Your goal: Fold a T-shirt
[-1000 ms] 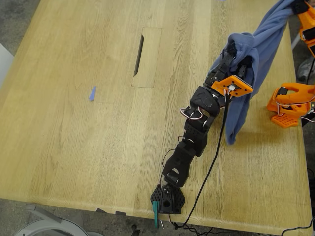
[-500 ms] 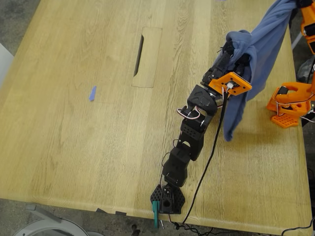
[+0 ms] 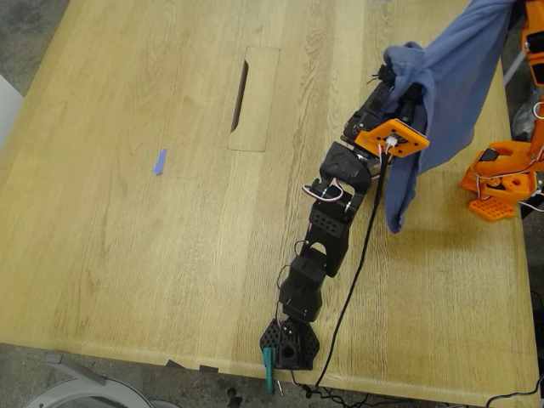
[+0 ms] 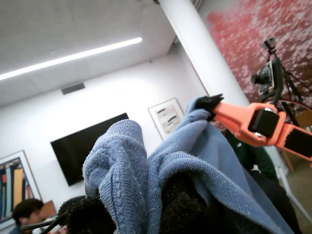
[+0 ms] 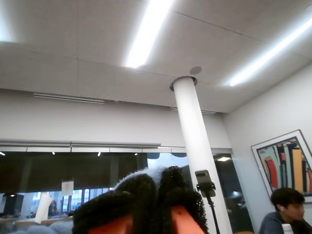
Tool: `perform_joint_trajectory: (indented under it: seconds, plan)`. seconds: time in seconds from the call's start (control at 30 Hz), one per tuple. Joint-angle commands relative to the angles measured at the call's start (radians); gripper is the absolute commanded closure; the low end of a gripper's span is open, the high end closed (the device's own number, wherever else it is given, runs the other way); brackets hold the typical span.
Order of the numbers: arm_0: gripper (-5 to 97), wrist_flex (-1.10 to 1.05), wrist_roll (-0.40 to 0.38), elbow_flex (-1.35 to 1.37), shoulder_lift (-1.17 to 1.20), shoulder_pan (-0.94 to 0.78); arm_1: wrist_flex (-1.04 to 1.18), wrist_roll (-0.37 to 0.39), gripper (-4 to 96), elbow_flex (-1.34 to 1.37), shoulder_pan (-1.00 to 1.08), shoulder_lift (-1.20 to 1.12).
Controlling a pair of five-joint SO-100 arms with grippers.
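Note:
The slate-blue T-shirt (image 3: 450, 76) hangs bunched in the air over the table, at the exterior view's right. It is stretched between two arms, and its loose end dangles to just above the wood. My first gripper (image 3: 398, 83), on the black arm, is shut on one bunch of the T-shirt (image 4: 195, 156), which is squeezed between the black padded fingers (image 4: 83, 217). My second gripper (image 4: 207, 103), on the orange arm, pinches the far end of the cloth. In its own wrist view my second gripper (image 5: 155, 195) shows its pads pressed together, pointing at the ceiling.
A small blue tape scrap (image 3: 159, 161) lies on the wooden table (image 3: 127, 255), with a slotted hatch (image 3: 253, 98) further back. The black arm's base (image 3: 289, 342) and cable sit at the near edge. An orange arm base (image 3: 501, 170) stands at the exterior view's right. A person (image 5: 287, 209) sits in the room.
Both grippers have risen a little with the shirt. The black arm's wrist has shifted slightly toward the exterior view's left, and the dangling end has lifted with it.

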Motion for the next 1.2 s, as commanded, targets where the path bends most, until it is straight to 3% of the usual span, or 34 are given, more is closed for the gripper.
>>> perform_joint_trajectory:
  seconds: [0.0, 0.57, 1.1, 1.17]
  plan:
    - [92, -0.091, -0.037, -0.029, 0.379, -0.092, -0.014, 0.009, 91.2, -0.121, 0.020, -0.038]
    - [92, -0.092, -0.123, -0.018, 0.462, -0.253, 0.083, -0.051, 91.2, -0.166, -0.227, -0.118]
    - [92, -0.109, -0.434, 0.021, 0.474, -0.281, 0.250, -0.054, 91.2, -0.212, -0.468, -0.123]
    - [92, -0.104, -0.477, 0.031, 0.474, -0.264, 0.264, -0.097, 91.2, -0.209, -0.557, -0.130]
